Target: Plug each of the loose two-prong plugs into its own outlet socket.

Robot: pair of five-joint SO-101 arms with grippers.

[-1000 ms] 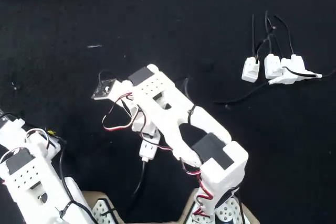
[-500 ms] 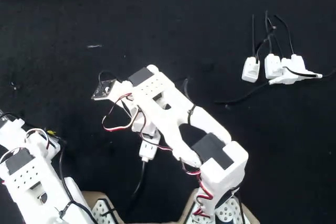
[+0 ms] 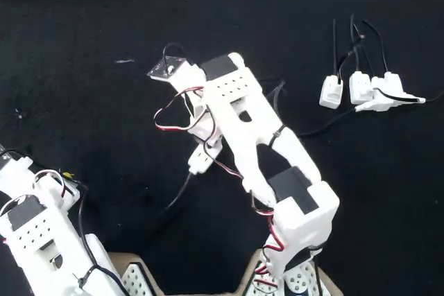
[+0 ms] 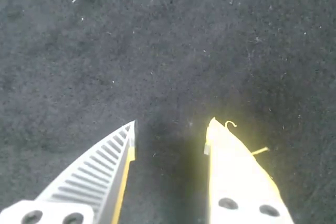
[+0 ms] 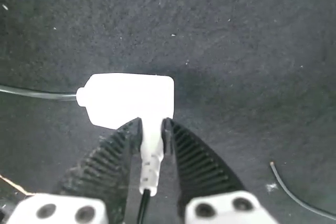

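The right fingers (image 5: 194,156) pinch the narrow stem of a white plug (image 5: 128,100). An outlet socket sits just past their tips, with its long axis lying crosswise to them, and a thin cable (image 5: 37,94) leaves one end. Which way the prongs face I cannot tell. The other outlet sockets (image 3: 361,88) lie well apart from these fingers, off to the arm's right and farther out across the bench (image 3: 83,25). The left fingers (image 4: 113,166) are spread over bare bench, holding nothing, and are much farther from the sockets. The carry looks like the right arm's job, and the plug will probably need turning so its prongs meet a socket
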